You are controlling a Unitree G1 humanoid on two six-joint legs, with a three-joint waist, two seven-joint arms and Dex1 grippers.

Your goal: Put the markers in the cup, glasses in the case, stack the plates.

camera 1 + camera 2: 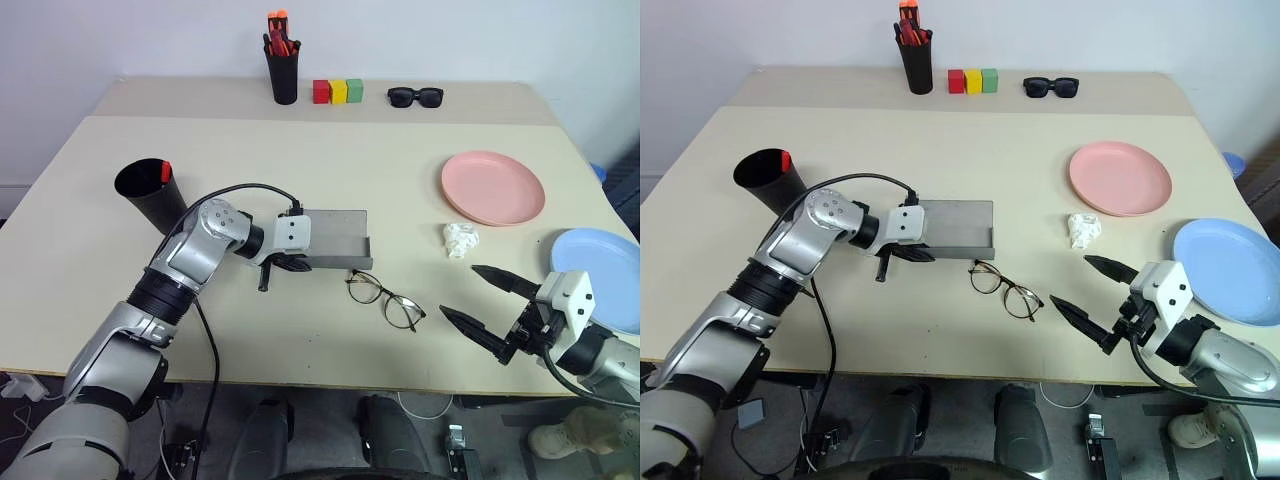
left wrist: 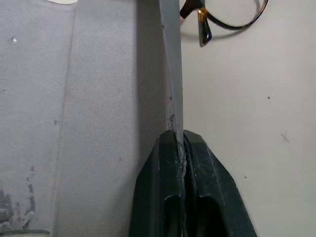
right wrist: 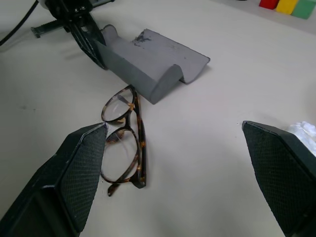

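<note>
Beige table (image 1: 300,140) against white wall; left hand (image 1: 290,264) seemingly pinching grey felt case (image 1: 335,238) edge; right hand (image 1: 478,300) spread wide.

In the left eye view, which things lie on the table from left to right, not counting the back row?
Black cup → grey case → glasses → crumpled white paper → pink plate → blue plate.

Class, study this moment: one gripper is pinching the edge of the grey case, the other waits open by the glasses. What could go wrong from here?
1. The left gripper pinches only a thin wall of the case; the case might slip or slide.
2. The glasses lie just beside the case; a sliding case could push them.
3. The open right gripper might snag the thin frame, or brush the crumpled paper nearby.
</note>
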